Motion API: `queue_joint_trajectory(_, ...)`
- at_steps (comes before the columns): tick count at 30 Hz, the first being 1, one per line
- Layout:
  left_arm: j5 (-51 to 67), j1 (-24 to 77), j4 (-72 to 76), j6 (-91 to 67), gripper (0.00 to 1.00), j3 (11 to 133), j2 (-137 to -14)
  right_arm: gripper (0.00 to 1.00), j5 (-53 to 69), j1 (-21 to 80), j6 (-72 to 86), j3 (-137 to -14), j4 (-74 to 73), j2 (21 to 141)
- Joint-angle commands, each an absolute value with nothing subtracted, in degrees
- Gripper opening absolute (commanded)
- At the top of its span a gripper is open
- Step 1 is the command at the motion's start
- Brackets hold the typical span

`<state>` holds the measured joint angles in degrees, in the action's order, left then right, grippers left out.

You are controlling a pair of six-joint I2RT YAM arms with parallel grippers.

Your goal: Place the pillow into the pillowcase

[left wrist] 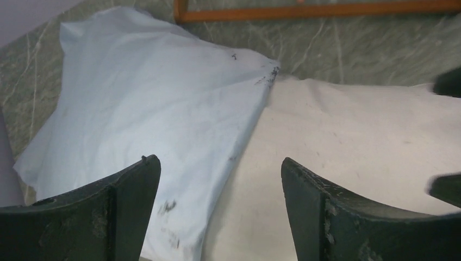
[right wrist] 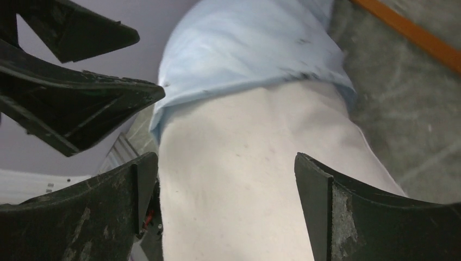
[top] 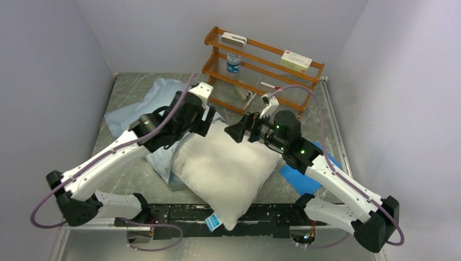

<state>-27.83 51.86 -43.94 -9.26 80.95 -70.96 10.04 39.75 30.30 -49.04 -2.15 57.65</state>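
The off-white pillow [top: 223, 168] lies in the middle of the table, its blue-and-white tag [top: 213, 220] at the near edge. The pale blue pillowcase [top: 138, 106] lies behind and left of it, and its hem covers the pillow's far end. My left gripper [top: 209, 122] is open over that hem; its wrist view shows the pillowcase [left wrist: 147, 92] on the left and the pillow [left wrist: 353, 136] on the right. My right gripper [top: 239, 130] is open just above the pillow [right wrist: 244, 179], facing the pillowcase [right wrist: 255, 49] and the left gripper's fingers [right wrist: 76, 103].
An orange wooden rack [top: 261, 65] stands at the back and holds a blue can [top: 234, 62] and a white box [top: 296, 60]. A flat bright-blue sheet [top: 304, 176] lies right of the pillow under my right arm. Walls close in the left and right sides.
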Motion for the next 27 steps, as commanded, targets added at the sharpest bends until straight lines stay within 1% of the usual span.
queue_joint_trajectory(1, -31.36, 51.10, -42.91, -6.71, 0.85, 79.28, -76.52, 1.00, 1.34, 39.60, 40.36, -47.14, -12.74, 52.83)
queue_joint_trajectory(3, -30.81, 50.26, -40.61, -6.00, 0.84, 78.56, -78.19, 1.00, 0.45, 39.60, 40.69, -46.01, -15.34, 50.82)
queue_joint_trajectory(4, -30.37, 50.00, -39.66, -5.67, 0.85, 78.36, -79.07, 1.00, -1.98, 39.57, 41.79, -45.41, -17.06, 49.63)
queue_joint_trajectory(9, -25.01, 49.40, -35.14, -3.22, 0.88, 76.31, -81.43, 1.00, -6.29, 39.56, 47.60, -39.17, -20.64, 41.94)
queue_joint_trajectory(13, -27.52, 49.39, -35.02, -2.20, 0.87, 75.87, -85.04, 1.00, -6.51, 39.59, 53.07, -34.01, -23.27, 36.71)
queue_joint_trajectory(16, -30.51, 49.33, -35.05, -1.33, 0.83, 76.12, -87.27, 1.00, -5.31, 39.63, 56.94, -30.54, -24.72, 33.98)
queue_joint_trajectory(20, -32.68, 49.35, -32.61, 0.88, 0.74, 75.81, -88.67, 1.00, -6.68, 39.59, 62.61, -27.70, -29.21, 31.74)
queue_joint_trajectory(22, -34.12, 49.39, -32.03, 2.17, 0.70, 76.06, -89.43, 0.98, -7.58, 39.59, 65.19, -26.35, -31.01, 30.62)
queue_joint_trajectory(25, -36.85, 49.46, -31.48, 3.12, 0.63, 76.75, -90.38, 0.97, -7.15, 39.58, 67.06, -24.54, -31.22, 28.89)
queue_joint_trajectory(27, -38.09, 49.64, -30.48, 3.80, 0.56, 76.75, -90.32, 0.97, -5.90, 39.60, 67.14, -23.66, -29.19, 28.25)
